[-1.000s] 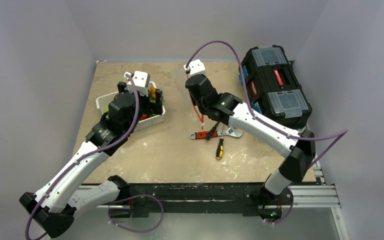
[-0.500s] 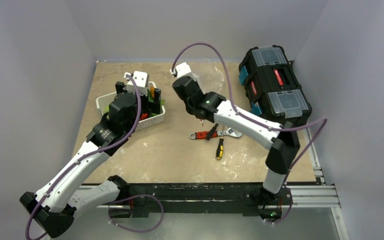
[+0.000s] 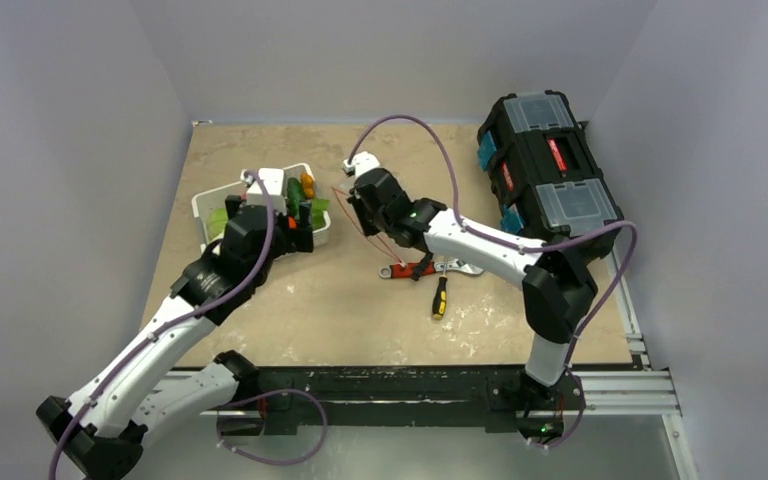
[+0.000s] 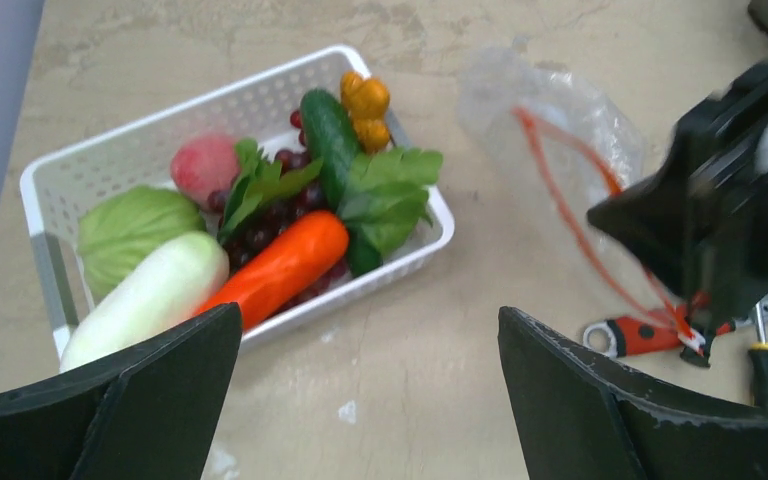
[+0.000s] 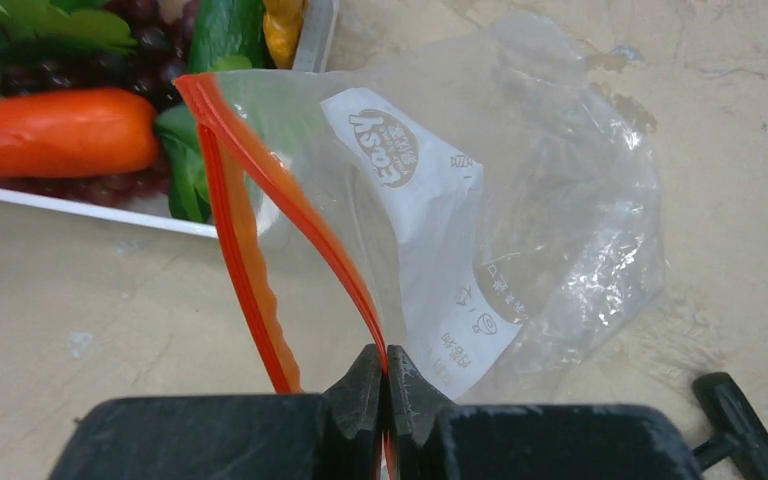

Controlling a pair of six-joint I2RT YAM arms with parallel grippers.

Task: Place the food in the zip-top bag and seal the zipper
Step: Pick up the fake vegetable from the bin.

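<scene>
Pinching the zipper [image 5: 298,215], right gripper [image 5: 385,366] clamped on zip-top bag [image 5: 560,200], left gripper [image 4: 368,312] spread wide near food [image 4: 280,265].

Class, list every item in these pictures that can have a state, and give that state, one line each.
zip-top bag: empty, mouth open
zipper: unsealed, its two strips parted
right gripper: shut on the zipper
left gripper: open, holding nothing
white basket: full
carrot: lying in the white basket, not yet bagged
black toolbox: lid closed
</scene>
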